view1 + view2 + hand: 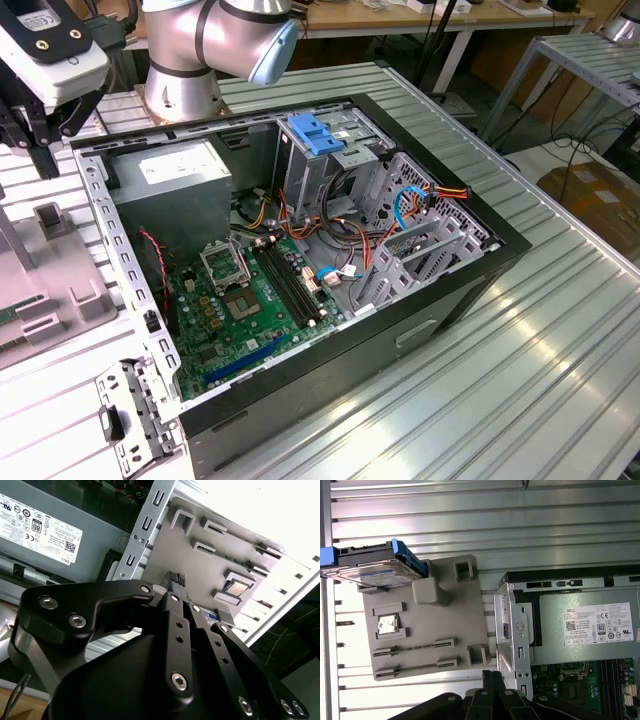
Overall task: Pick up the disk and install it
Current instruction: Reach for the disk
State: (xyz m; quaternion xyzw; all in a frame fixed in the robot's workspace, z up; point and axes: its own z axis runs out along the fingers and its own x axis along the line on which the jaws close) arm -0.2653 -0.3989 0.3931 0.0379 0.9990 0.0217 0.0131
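The disk [375, 566], a silver drive with a blue-and-white label in a bright blue carrier, rests at one corner of a grey fixture plate [440, 630] beside the open computer case [300, 250]. My gripper [492, 677] hovers above the plate's edge nearest the case, well apart from the disk. Its black fingers [175, 580] are pressed together with nothing between them. In the exterior view the gripper [40, 150] hangs at the far left, above the plate [45, 270].
The case holds a grey power supply [170, 185], a green motherboard [240, 300], loose cables and a drive cage with a light-blue latch [315, 135]. A small chip [387, 623] sits in a fixture pocket. The arm's base [190, 60] stands behind the case on the ribbed metal table [500, 380].
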